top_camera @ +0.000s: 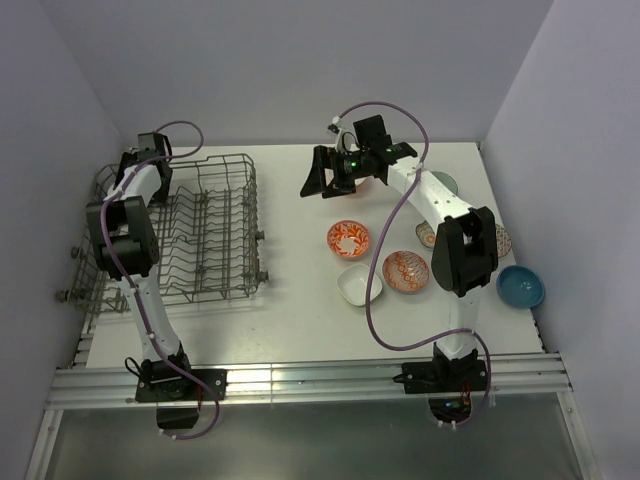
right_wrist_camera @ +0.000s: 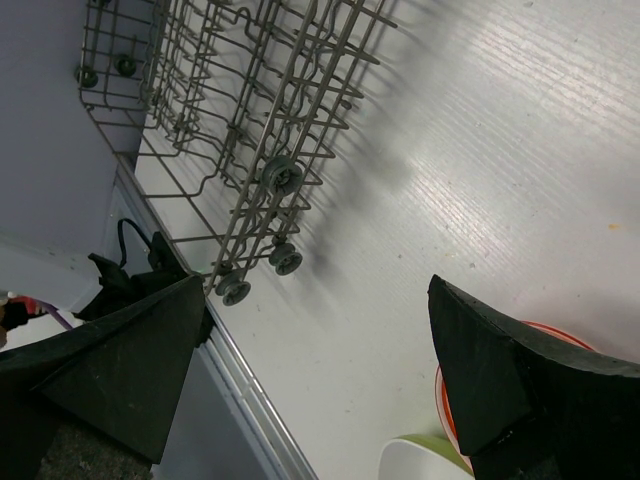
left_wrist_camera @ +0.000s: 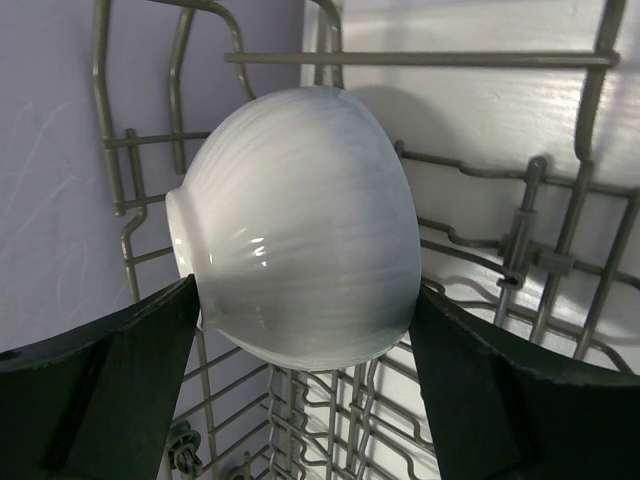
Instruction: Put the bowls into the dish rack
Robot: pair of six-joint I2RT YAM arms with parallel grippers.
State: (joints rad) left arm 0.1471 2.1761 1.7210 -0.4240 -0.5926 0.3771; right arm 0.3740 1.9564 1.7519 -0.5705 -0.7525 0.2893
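my left hand hangs low inside the dish rack, at its far left corner. the forearm reaches out over the basket from a bent elbow. between its fingers is a round white bowl, tipped on its side among the wires with its foot ring to the left. each fingertip sits right at the bowl's flank, and i cannot tell whether they press it or only stand beside it.

my right hand is spread wide with nothing between its fingers. it hovers above the bench, arm stretched forward and to the left, near the rack's far right end.

one rack. nine bowls by my count: the white one in the rack and eight on the bench to its right. those are a red-orange patterned bowl, an orange swirled bowl, a square white bowl and a blue bowl near the right edge. the other four are half hidden by my right arm: a pale green bowl, a small patterned bowl, a second patterned bowl and one under my right hand.
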